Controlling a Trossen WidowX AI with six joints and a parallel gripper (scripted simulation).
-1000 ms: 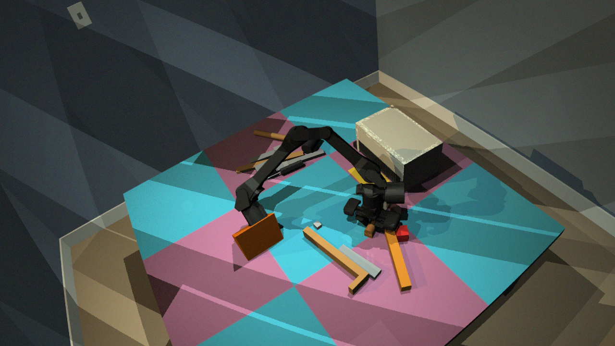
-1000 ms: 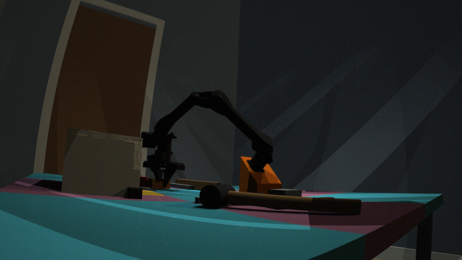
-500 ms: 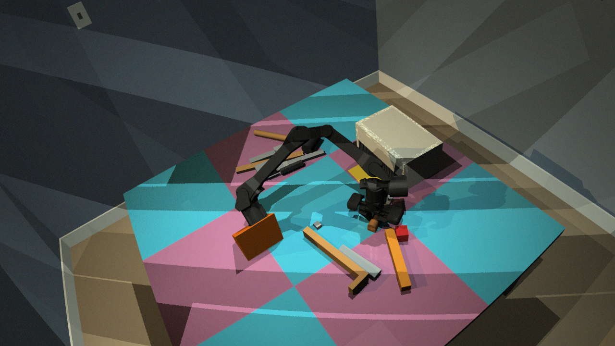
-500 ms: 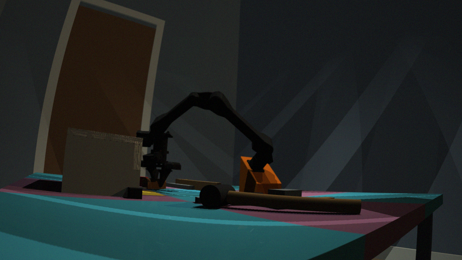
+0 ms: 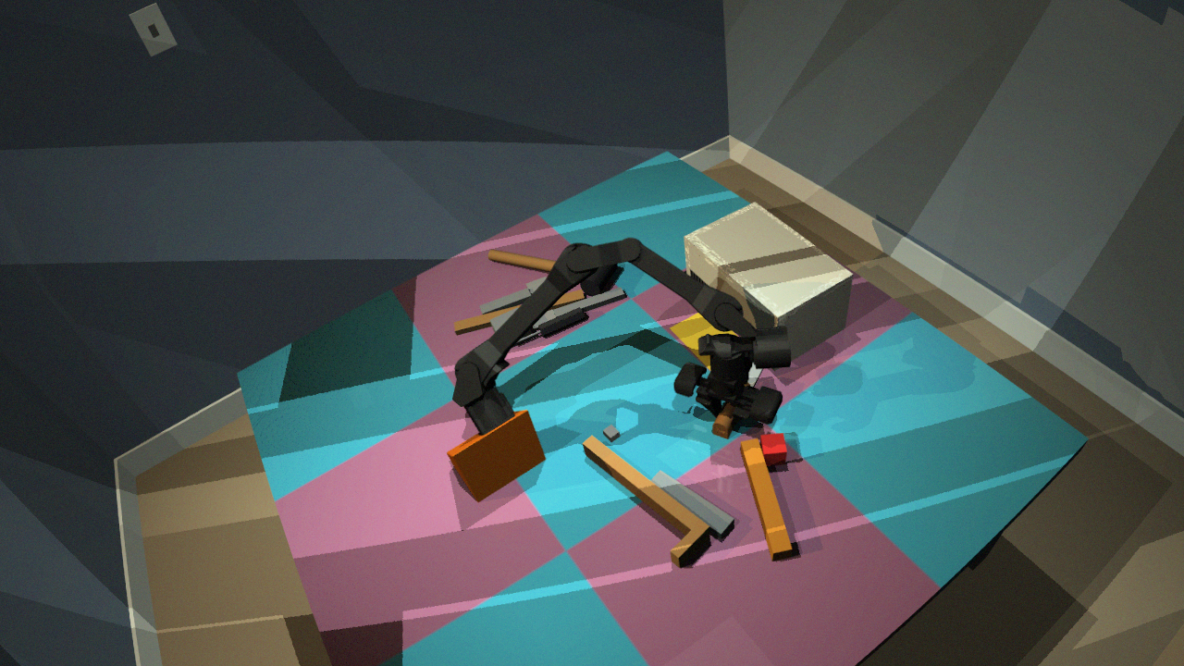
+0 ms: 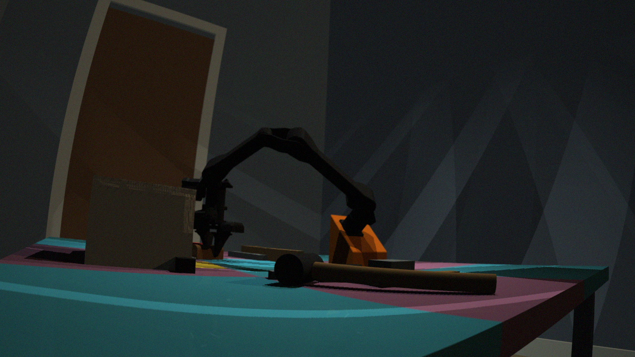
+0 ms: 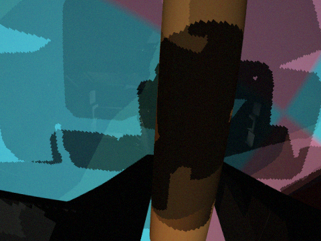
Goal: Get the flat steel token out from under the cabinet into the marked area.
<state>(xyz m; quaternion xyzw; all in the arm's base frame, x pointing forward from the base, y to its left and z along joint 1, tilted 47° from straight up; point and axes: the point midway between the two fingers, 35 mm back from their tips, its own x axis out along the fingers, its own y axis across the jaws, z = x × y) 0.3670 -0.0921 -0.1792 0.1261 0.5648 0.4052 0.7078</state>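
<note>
In front of you is a table [image 5: 860, 538] [image 6: 266, 328] patterned in turquoise and pink. The black arm [image 5: 529, 318] [image 6: 328, 170] arches over it from an orange base, elbow high, wrist bent so that the hand points down, low over the table on the open side of the cabinet.

The pale, boxy cabinet [image 5: 795, 248] [image 6: 137, 221] stands beyond the hand. Your gripper [image 5: 724, 407] [image 6: 216, 254] [image 7: 181, 165] is pinching a round wooden handle [image 5: 722, 424] [image 7: 200, 100] from both sides. The handle lies across the fingers, its near end poking out on the base side. A sliver of pale grey shows past the hand toward the cabinet; it is probably the tool's working end, but you cannot tell its shape.

The yellow patch [image 5: 694, 329] [image 6: 208, 265], presumably your marked area, lies just before the cabinet, partly covered by the arm in the top view.

Smallest is the steel token, out of sight; by the task it is under the cabinet. Expect it to be stiff, hardly fragile, dense for its size and apt to slide or skew when dragged. Reach its far edge with the tool rather than your fingers, and pull slowly. The handle looks rigid; its round grip could roll under side load, so keep the pinch square and firm.
</note>
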